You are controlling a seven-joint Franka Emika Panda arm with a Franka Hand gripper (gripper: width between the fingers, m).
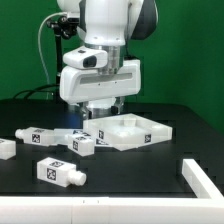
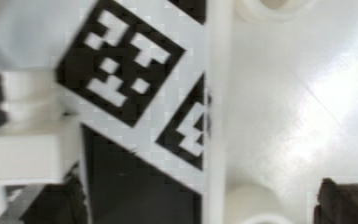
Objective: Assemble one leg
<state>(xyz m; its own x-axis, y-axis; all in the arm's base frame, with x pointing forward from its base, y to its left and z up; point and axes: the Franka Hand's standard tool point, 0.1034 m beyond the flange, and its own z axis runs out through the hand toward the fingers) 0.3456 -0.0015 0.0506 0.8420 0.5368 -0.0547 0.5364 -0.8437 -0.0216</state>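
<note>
Four white legs on the black table (image 1: 140,195); gripper (image 1: 100,110) low at left edge of the square panel (image 1: 135,130).
Nearest leg (image 1: 82,143) centre frame, just beside the panel, below the gripper; second leg (image 1: 40,135) left; third leg (image 1: 5,148) at left edge; fourth leg (image 1: 58,172) lower left; jaws open, holding nothing; wrist view: tagged leg (image 2: 123,60) against panel (image 2: 300,110).

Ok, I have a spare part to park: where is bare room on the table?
Bare table lies between the square panel and the white bar at the exterior view's right. The exterior view's left is crowded: legs lie scattered, and the gripper hangs low by the panel.
</note>
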